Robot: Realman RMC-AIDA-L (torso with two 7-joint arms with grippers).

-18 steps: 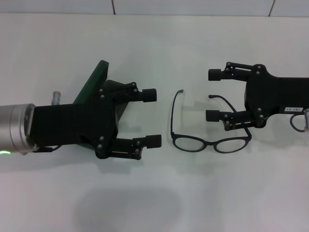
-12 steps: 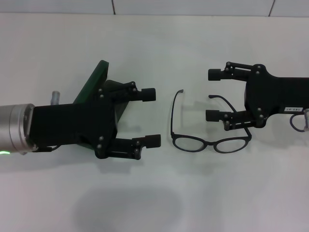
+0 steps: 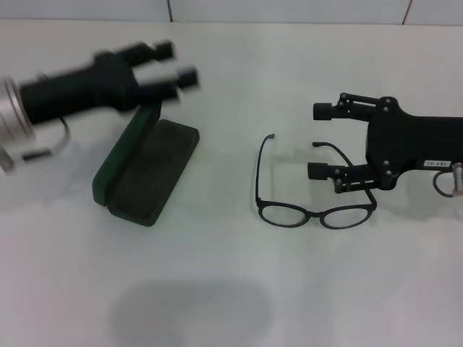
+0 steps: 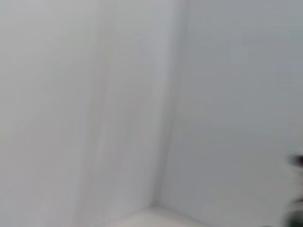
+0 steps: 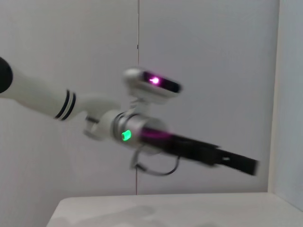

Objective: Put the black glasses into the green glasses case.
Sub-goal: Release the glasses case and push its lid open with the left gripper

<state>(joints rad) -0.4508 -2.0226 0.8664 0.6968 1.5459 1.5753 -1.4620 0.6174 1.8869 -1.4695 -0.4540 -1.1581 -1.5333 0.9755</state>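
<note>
The black glasses [image 3: 316, 214] lie unfolded on the white table, lenses toward the front edge and temple arms pointing back. My right gripper [image 3: 321, 141] stands open high above the right temple arm. To the left, the green glasses case [image 3: 152, 173] lies open and holds nothing; its lid stands up along the left side. My left gripper [image 3: 177, 63] is open, raised above the case's far end and blurred by motion. In the right wrist view, the left arm [image 5: 142, 132] shows above the table.
A white wall runs along the back of the table [image 3: 217, 289]. A broad grey shadow falls on the table near the front edge. The left wrist view shows only blank wall.
My left arm has swung back and to the left from over the case, so the whole open case now shows. The right gripper and the glasses have not moved.
</note>
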